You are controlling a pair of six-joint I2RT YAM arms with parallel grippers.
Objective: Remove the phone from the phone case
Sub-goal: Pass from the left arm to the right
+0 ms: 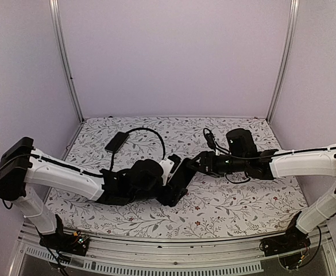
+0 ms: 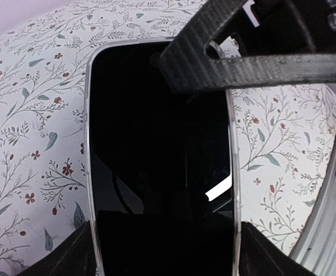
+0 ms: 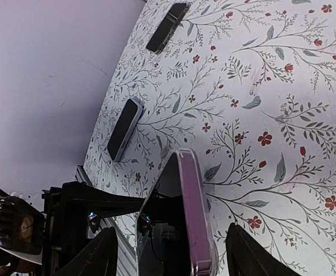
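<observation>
Left pincer (image 2: 166,256) grips the case (image 2: 88,144) by its long edges, bottom centre of the left wrist view. Phone (image 2: 156,149) sits fully inside, held clear of the surface (image 1: 242,201). Right pincer (image 3: 173,244) straddles the case top, jaws apart, no clamp visible. Extraction not started; the phone has yet to come out.

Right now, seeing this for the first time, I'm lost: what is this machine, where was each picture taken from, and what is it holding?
It is two robot arms bolted to a flower-patterned table. One picture looks down from above. The other two come from small cameras on each wrist. The left hand grips a black phone that sits in its clear phone case. The right hand has its fingers either side of the same phone, apparently not clamped yet. Two more dark phones lie on the table, one nearer the arms and another farther away.
</observation>
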